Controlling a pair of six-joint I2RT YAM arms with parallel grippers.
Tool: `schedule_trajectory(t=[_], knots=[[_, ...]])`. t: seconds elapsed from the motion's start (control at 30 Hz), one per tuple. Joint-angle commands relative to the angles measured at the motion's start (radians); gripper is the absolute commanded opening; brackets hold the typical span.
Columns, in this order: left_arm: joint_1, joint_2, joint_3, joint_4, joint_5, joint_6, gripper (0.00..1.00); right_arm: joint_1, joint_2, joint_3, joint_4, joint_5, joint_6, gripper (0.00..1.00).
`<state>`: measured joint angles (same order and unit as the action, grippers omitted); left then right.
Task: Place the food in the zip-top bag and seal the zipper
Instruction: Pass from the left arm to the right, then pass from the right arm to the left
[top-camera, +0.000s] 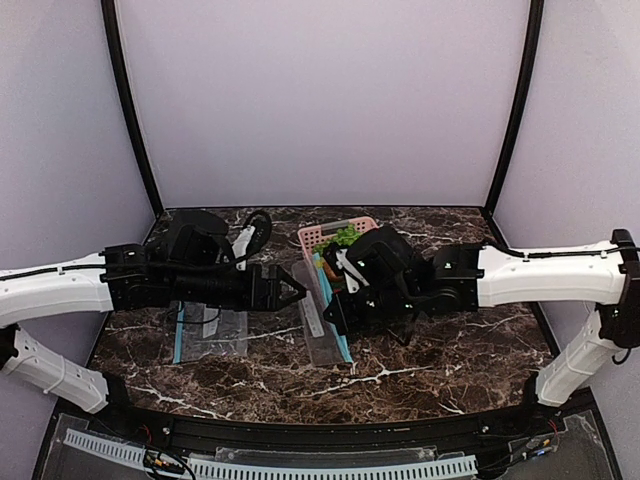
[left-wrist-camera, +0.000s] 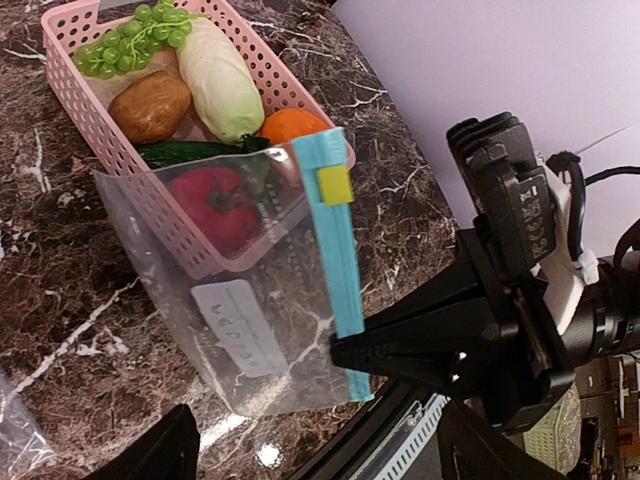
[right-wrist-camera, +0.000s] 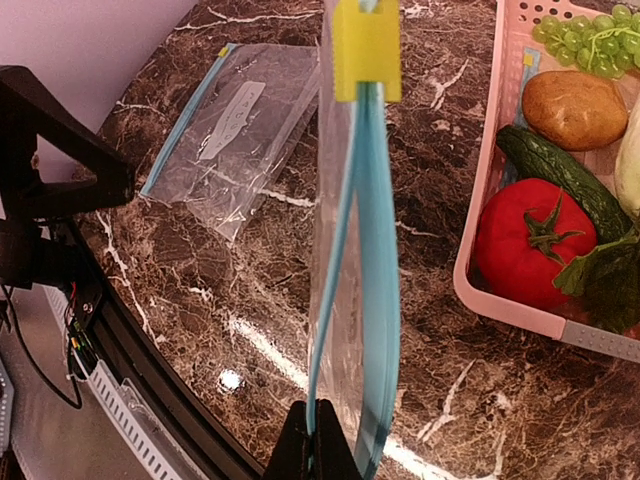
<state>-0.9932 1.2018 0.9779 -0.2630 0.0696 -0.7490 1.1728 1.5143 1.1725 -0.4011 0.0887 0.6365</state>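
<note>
From above, the right pincer (top-camera: 337, 308) is clamped on the zip-top bag (top-camera: 322, 338). The bag hangs over the middle of the dark marble surface (top-camera: 450, 350), just in front of the pink basket (top-camera: 312, 236). The left pincer (top-camera: 296, 292) points at the bag from the left, jaws parted and holding nothing. A second bag (top-camera: 212, 335) lies flat on the surface beneath the left arm.

In the left wrist view the held bag stands upright before the basket. Its light blue zipper (left-wrist-camera: 341, 270) runs down the right edge, with the yellow slider (left-wrist-camera: 335, 186) at the upper end and the right pincer pinching the lower end. The red tomato (left-wrist-camera: 215, 205) shows through the plastic, the orange (left-wrist-camera: 290, 125) lies just behind it, and the grape bunch (left-wrist-camera: 130, 40) sits at the far corner. All three are in the basket, none in the bag.

The right wrist view shows the bag edge-on. The two blue strips bow slightly apart, so the mouth looks unzipped but barely gaping.

The step in hand seems to be opening that mouth. The left pincer would do best to take only the nearer strip, midway along and clear of the slider, then draw it gently sideways against the right pincer's hold. Catching both strips would press the mouth shut, and a hard tug could slip the film from the right grip.
</note>
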Motion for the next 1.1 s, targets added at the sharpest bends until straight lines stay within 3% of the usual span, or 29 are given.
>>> schedule_trajectory(t=[0.0, 0.47, 0.8, 1.07], knots=[[-0.028, 0.02, 0.009, 0.126, 0.005, -0.07, 0.83, 0.026, 0.058, 0.097, -0.042, 0.074, 0.023, 0.0], [-0.044, 0.107, 0.018, 0.123, -0.056, -0.086, 0.82, 0.062, 0.103, 0.157, -0.074, 0.114, 0.022, 0.0], [-0.044, 0.158, 0.038, 0.116, -0.098, -0.088, 0.71, 0.084, 0.114, 0.167, -0.079, 0.112, 0.018, 0.0], [-0.044, 0.167, 0.031, 0.11, -0.095, -0.096, 0.5, 0.092, 0.124, 0.179, -0.101, 0.129, 0.019, 0.0]])
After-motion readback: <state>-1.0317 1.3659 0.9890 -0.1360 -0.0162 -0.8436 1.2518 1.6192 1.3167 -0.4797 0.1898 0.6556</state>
